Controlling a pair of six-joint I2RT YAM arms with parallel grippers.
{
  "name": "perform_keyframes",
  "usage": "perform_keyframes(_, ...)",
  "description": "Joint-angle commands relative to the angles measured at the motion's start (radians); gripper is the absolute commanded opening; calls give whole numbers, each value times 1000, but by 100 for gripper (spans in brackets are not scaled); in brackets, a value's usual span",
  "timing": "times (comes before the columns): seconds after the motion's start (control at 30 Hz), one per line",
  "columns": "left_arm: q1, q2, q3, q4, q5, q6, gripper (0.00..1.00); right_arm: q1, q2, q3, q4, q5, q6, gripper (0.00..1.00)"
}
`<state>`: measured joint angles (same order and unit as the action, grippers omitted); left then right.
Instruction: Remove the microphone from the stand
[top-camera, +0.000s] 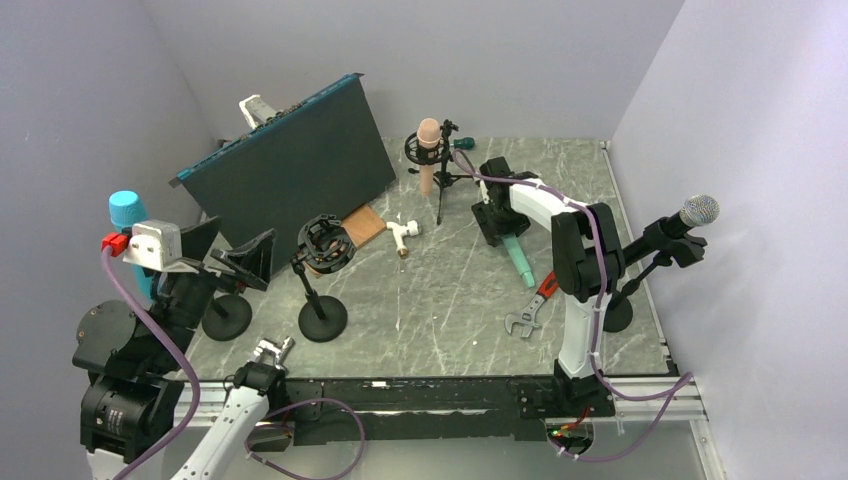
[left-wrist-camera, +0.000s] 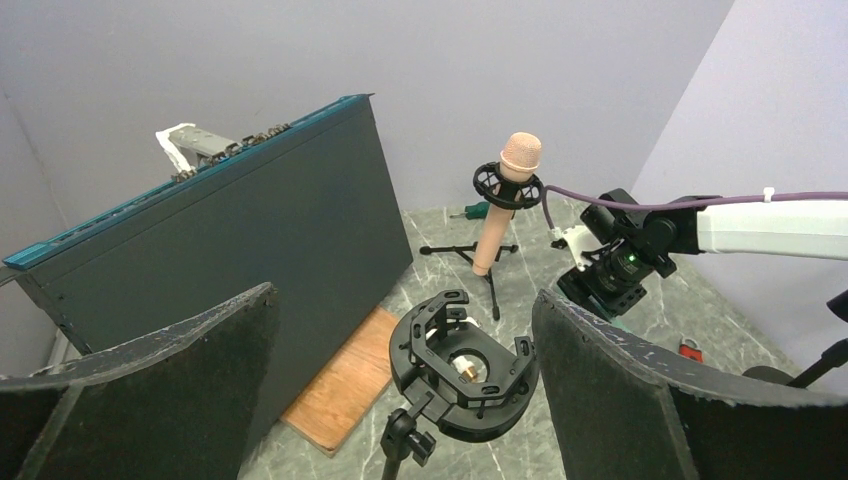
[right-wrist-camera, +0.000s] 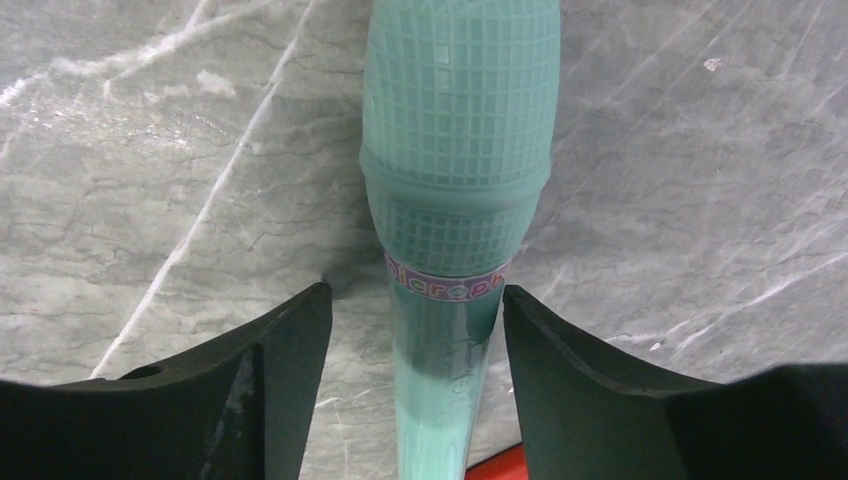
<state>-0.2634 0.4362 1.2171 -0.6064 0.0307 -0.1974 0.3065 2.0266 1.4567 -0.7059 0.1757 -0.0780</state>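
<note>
My right claw (right-wrist-camera: 415, 295) stands apart, with a gap either side of the teal microphone (right-wrist-camera: 455, 130). It lies flat on the worktop (right-wrist-camera: 150, 150), well apart from the empty shock-mount stand (top-camera: 322, 250), its long axis running between my fingers (right-wrist-camera: 270, 380). I'd lift straight up.

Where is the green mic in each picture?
Top view: the green mic lies on the table, right of centre, just under the right gripper.
Left wrist view: I cannot make it out; look at the right gripper, right of centre.
Right wrist view: it fills the middle and runs down between the fingers.
Shared landmark: the right gripper, over the mic.
</note>
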Motion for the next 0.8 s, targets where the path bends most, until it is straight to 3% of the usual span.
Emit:
perform_keyframes(0.0, -3, 19, 5, 33, 28, -26, 99, 4, -96, 7, 11, -22, 29, 69)
perform_keyframes(0.23, -4, 39, -4, -1, 43, -34, 99, 4, -285, -36, 29, -14, 101, 80)
perform_keyframes(0.43, -4, 61, -48, -34, 84, -63, 99, 59, -532, -246, 153, -132, 219, 94)
perform_keyframes(0.57, -4, 63, -98, -34, 120, -86, 99, 135, -732, -415, 331, -333, 381, 94)
perform_keyframes(0.67, -4, 57, -137, -14, 133, -106, 99, 222, -841, -553, 583, -497, 576, 95)
perform_keyframes(0.77, -4, 49, -157, 15, 153, -137, 99, 369, -888, -680, 874, -526, 695, 95)
